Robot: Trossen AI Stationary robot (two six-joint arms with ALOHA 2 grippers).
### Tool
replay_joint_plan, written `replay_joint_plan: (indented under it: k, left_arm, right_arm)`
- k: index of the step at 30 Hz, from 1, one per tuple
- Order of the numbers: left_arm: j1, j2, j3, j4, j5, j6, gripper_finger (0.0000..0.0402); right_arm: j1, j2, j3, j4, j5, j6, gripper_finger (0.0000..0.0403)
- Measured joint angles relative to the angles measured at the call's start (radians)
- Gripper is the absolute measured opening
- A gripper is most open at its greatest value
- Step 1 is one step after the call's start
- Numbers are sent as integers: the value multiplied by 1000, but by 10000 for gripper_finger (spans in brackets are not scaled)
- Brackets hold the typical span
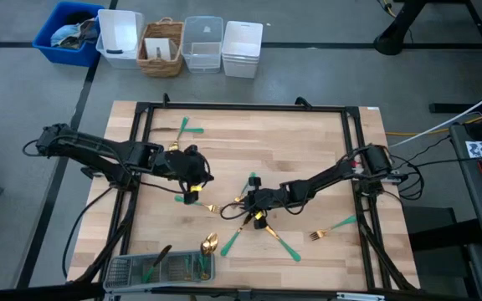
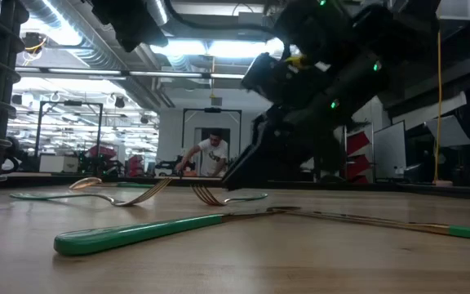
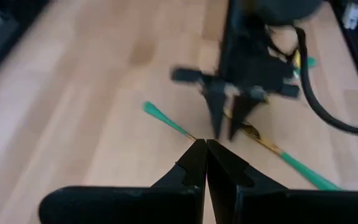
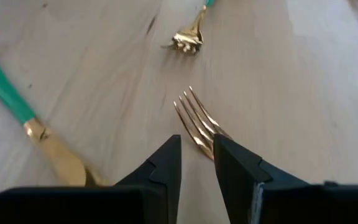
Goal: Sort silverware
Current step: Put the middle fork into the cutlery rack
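Over on the left, the left gripper (image 1: 192,194) hangs well above the wooden table (image 1: 308,150), its two fingers (image 3: 194,163) pressed together with nothing between them. Just past its tips lies a green-handled fork (image 1: 192,202) flat on the boards.

Toward the middle, the right gripper (image 1: 256,219) is down among a loose cluster of silverware (image 1: 245,226). Its fingers (image 4: 166,163) stand a little apart, and a gold fork head (image 4: 197,121) lies on the wood just ahead of the gap; whether the tips touch its neck, I cannot tell.

Further right, another fork (image 1: 335,227) lies alone near the table's edge. At the near edge, the grey mesh tray (image 1: 124,269) already holds a few pieces.
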Motion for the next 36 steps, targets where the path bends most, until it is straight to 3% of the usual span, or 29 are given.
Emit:
replay_joint_plan:
  k: [3,13,24,30,36]
  left_arm:
    - [0,47,0,5,34,-43,5]
    - [13,212,0,30,148,44,5]
    - [23,239,0,63,206,100,5]
    - [23,239,0,64,206,123,5]
    - [23,239,0,60,206,123,5]
  right_arm:
    - [0,-53,0,-89,6,-12,97]
    - [-43,-117,9,-228,9,-260,97]
    - [-185,-103,65,-275,-303,-314,97]
    - [-183,-27,141,-294,-325,-393,97]
    - [-183,40,265,-490,-320,-476,97]
